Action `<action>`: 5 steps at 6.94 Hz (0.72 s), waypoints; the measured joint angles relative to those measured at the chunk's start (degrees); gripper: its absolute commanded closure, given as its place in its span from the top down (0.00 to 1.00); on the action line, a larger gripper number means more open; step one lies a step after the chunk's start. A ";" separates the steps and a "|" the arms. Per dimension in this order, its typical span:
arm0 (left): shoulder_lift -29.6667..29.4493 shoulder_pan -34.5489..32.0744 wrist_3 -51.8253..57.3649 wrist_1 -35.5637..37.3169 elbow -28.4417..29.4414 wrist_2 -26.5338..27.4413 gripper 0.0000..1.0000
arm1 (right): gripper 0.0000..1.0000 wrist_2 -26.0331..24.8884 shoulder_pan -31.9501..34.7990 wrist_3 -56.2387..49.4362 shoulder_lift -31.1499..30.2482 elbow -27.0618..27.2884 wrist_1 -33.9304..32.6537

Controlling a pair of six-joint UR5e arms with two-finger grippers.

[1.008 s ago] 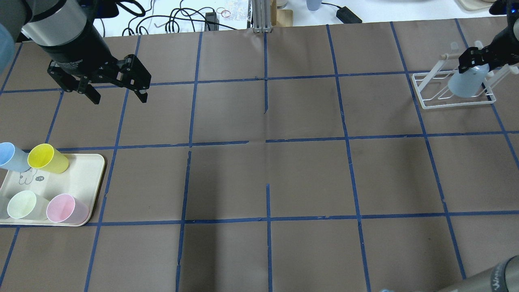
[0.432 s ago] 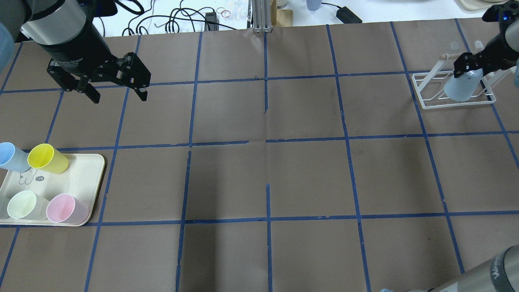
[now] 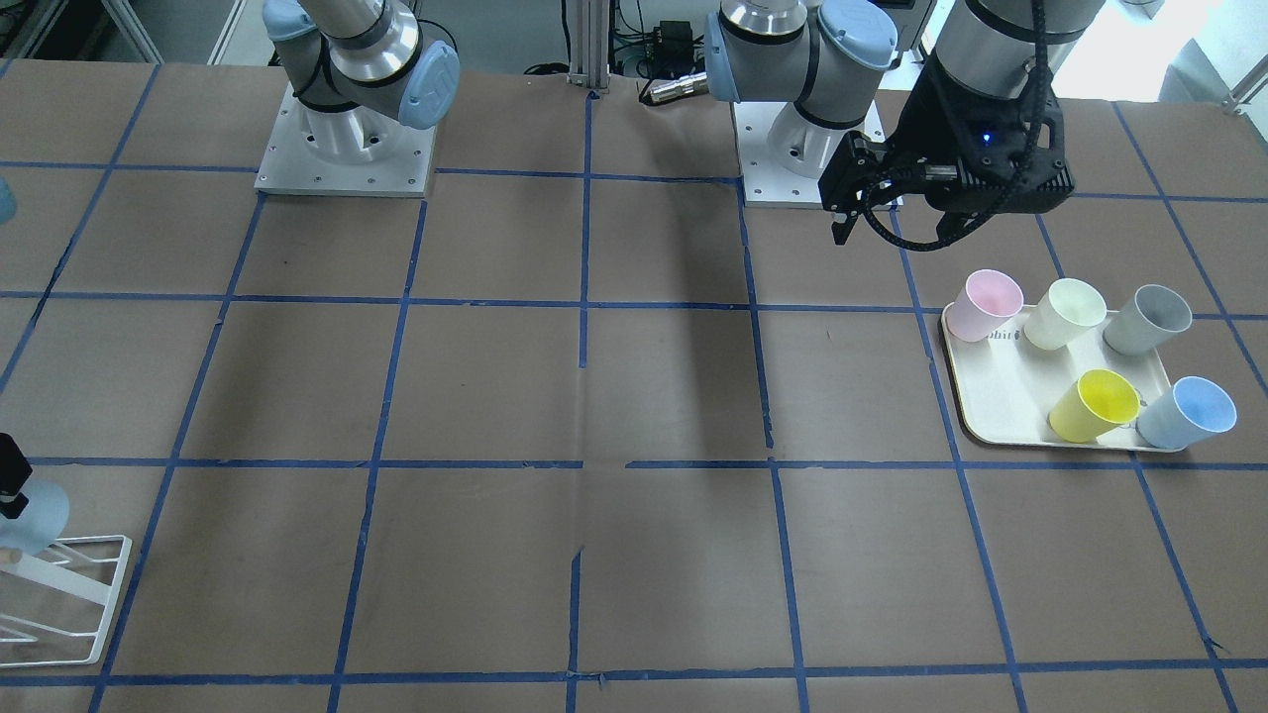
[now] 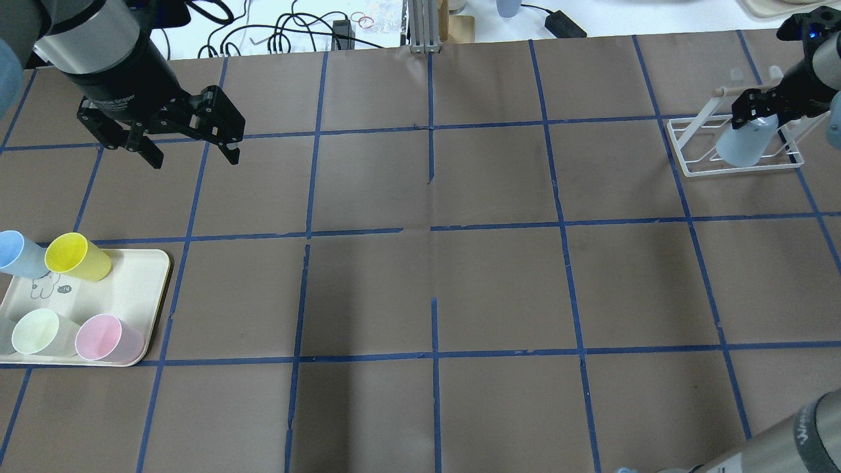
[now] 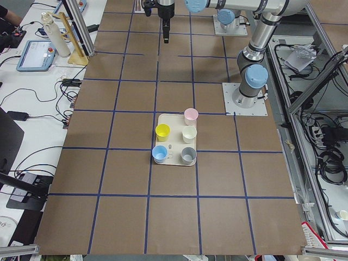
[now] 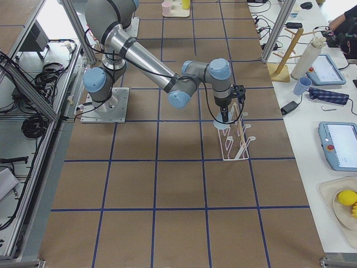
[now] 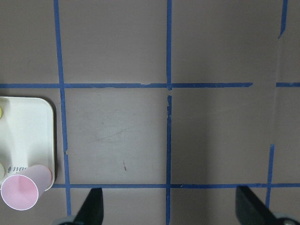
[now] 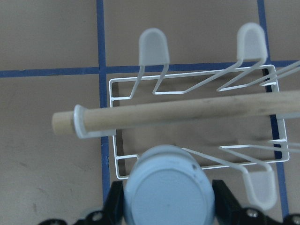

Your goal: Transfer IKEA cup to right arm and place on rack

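Observation:
My right gripper is shut on the IKEA cup, a pale light-blue tumbler held bottom-up over the white wire rack at the far right. In the right wrist view the cup's base sits between the fingers, just in front of the rack's wooden rod. The cup and rack also show at the front view's left edge. My left gripper is open and empty, hovering far left; it also shows in the front view.
A cream tray at the left holds a second blue cup, a yellow cup, a pale green cup, a pink cup and a grey cup. Cables lie beyond the table's far edge.
My right gripper has lowered the cup slightly over the rack. The left arm has hardly moved.

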 measured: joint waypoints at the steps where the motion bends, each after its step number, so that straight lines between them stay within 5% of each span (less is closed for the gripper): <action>1: 0.02 0.02 0.00 0.03 -0.12 -0.02 1.00 | 1.00 -0.25 0.00 -0.18 0.05 0.00 0.02; 5: 0.21 0.05 0.00 0.15 -0.67 -0.04 1.00 | 1.00 -0.67 0.05 0.27 -2.22 -0.03 3.42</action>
